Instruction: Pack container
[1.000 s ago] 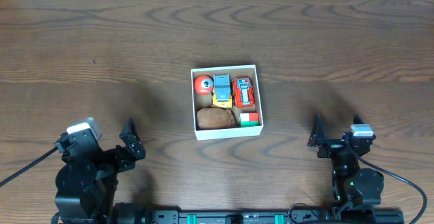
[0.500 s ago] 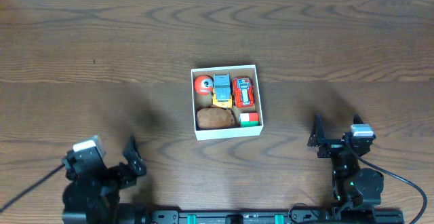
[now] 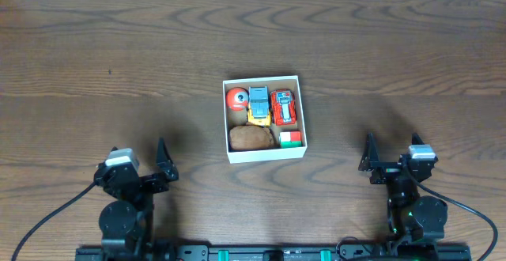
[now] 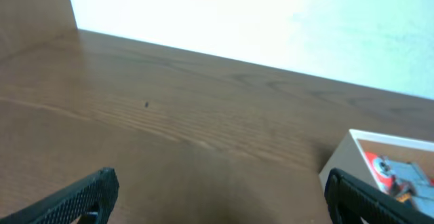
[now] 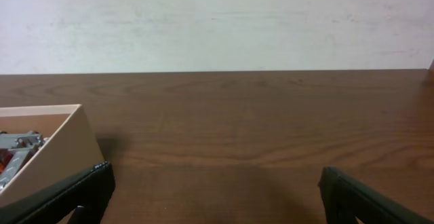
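Note:
The container (image 3: 266, 154), a small white box with a tan inside, stands at mid-table. It holds a red ball (image 3: 236, 97), a blue-and-yellow car (image 3: 258, 104), a red car (image 3: 283, 107), a brown lump (image 3: 251, 138) and a green-and-red block (image 3: 290, 139). My left gripper (image 3: 139, 164) is open and empty near the front edge, left of the box. My right gripper (image 3: 393, 164) is open and empty, front right of it. The left wrist view shows wide-apart fingers (image 4: 88, 193) and the box corner (image 4: 349, 157). The right wrist view shows the box wall (image 5: 51, 149) at left.
The table is dark brown wood (image 3: 118, 55). A pale wall (image 5: 217, 20) runs behind its far edge. Black cables trail from both grippers' wrists.
My left arm has pulled back from the front left, swung to the right and now sits squarely at the front edge. The right arm and the box have not moved.

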Available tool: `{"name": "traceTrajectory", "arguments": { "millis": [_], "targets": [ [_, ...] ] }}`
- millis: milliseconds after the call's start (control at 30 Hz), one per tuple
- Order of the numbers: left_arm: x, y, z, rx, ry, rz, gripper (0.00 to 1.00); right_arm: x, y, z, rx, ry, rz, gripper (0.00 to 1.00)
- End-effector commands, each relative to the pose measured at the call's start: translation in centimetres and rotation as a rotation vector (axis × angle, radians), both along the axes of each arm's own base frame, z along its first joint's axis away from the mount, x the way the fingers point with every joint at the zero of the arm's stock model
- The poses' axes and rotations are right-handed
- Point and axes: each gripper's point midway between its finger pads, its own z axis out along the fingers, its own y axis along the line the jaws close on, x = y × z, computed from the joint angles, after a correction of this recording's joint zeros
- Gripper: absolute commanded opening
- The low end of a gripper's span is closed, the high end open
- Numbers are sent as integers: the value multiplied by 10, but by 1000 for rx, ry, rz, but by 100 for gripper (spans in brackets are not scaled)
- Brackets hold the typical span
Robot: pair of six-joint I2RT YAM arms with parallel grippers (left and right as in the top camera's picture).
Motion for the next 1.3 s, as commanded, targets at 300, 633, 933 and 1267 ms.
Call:
{"name": "traceTrajectory", "arguments": {
  "millis": [300,633,933,1267],
  "targets": [
    [17,5,-47,88,-2,9,98,0,0,0,-16,-2,5,99],
    [18,-2,-48,82,1,-30,98,0,0,0,-15,-2,5,99],
    [18,-2,-49,82,2,-30,98,0,0,0,-15,-1,5,99],
    [18,-2,-49,82,2,-30,98,0,0,0,-16,-1,5,99]
  ]
}}
